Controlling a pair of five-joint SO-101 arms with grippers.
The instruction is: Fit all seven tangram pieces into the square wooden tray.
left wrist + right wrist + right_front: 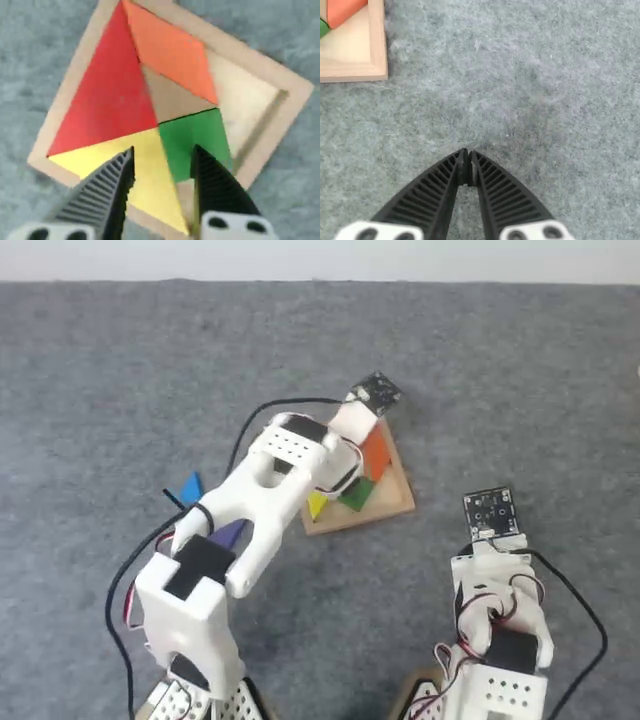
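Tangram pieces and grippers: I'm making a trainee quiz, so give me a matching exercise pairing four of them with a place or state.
1. red piece
2. blue piece
3. left gripper
4. right gripper

A. shut, above bare carpet
B. in the tray
C. open, over the tray
D. on the carpet, outside the tray

Pairs: 1-B, 2-D, 3-C, 4-A.

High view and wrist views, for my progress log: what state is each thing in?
wooden tray, partly filled
red piece, in tray
orange piece, in tray
yellow piece, in tray
green piece, in tray
blue piece, outside tray
purple piece, outside tray
left end effector, open
right end effector, shut, empty
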